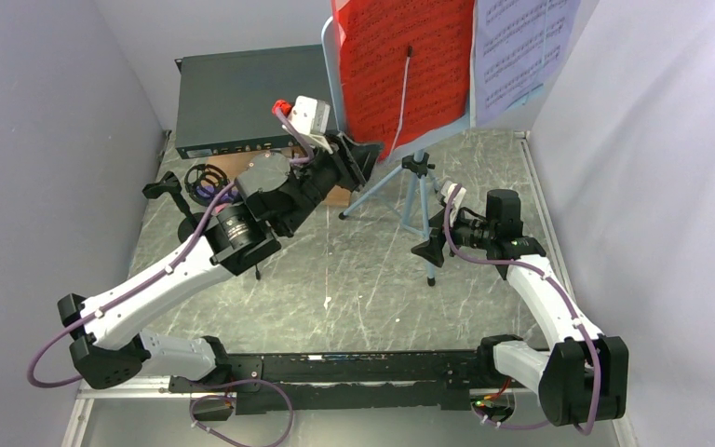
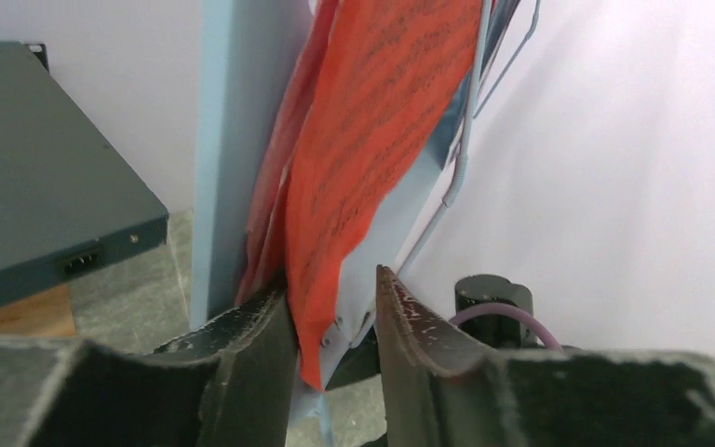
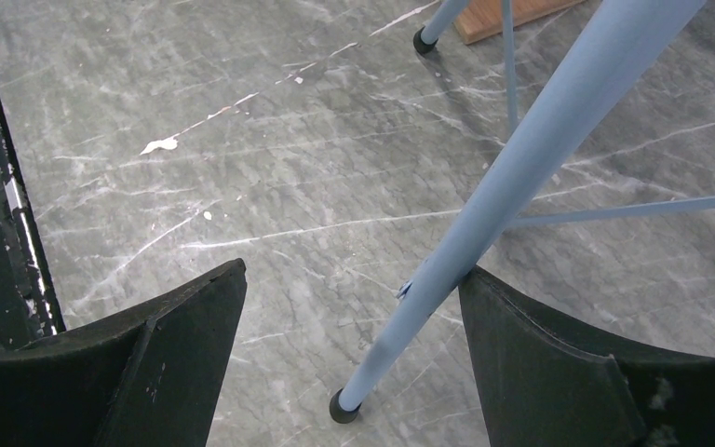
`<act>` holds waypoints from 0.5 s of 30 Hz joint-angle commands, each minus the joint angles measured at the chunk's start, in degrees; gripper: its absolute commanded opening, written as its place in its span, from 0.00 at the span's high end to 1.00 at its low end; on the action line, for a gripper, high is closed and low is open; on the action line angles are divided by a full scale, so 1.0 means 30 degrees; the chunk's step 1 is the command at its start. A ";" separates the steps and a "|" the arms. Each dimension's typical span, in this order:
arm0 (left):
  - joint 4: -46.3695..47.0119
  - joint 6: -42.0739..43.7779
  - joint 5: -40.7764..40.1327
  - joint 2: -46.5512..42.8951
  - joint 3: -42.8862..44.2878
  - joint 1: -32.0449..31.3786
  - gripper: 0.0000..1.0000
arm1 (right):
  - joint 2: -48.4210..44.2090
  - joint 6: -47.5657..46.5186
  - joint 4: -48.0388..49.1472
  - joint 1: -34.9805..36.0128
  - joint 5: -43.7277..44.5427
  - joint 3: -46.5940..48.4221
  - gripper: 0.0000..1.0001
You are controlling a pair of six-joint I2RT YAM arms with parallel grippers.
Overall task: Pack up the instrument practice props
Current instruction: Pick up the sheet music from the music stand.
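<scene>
A red music sheet (image 1: 400, 65) and a lavender music sheet (image 1: 521, 51) lean on the light-blue music tripod (image 1: 416, 191) at the back. My left gripper (image 1: 363, 160) is at the red sheet's lower left corner. In the left wrist view that corner of the red sheet (image 2: 372, 140) hangs between the fingers of the left gripper (image 2: 332, 279). It touches the left finger, and a gap stays at the right one. My right gripper (image 1: 428, 250) is low at the tripod's front leg. In its own view the right gripper (image 3: 354, 270) stands open, the leg (image 3: 521, 168) resting against the right finger.
A dark green box (image 1: 242, 102) lies at the back left, with a wooden board (image 1: 337, 196) partly under my left arm. A black mic holder (image 1: 207, 177) with something purple in it stands left of that arm. Grey walls close both sides.
</scene>
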 commanded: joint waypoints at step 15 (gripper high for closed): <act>0.2993 0.5435 0.1498 -0.3157 -0.2402 -0.0063 1.00 | -0.0378 -0.0679 -0.0256 -0.0104 -0.0538 0.0667 0.13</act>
